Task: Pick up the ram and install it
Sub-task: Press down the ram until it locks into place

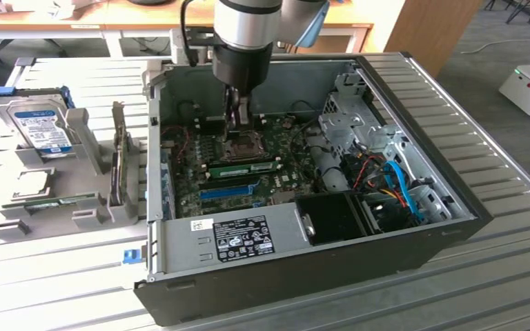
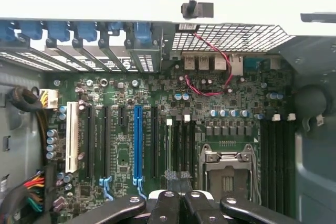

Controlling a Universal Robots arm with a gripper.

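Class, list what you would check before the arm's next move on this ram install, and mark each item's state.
1. Case open, motherboard exposed: ok.
2. Gripper inside the case, over the board beside the CPU socket: ok.
3. Gripper shut: ok.
4. Something held between the fingers: cannot tell.
5. Black slots beside the socket free: ok, they look empty.
6. Red wire clear of those slots: ok.
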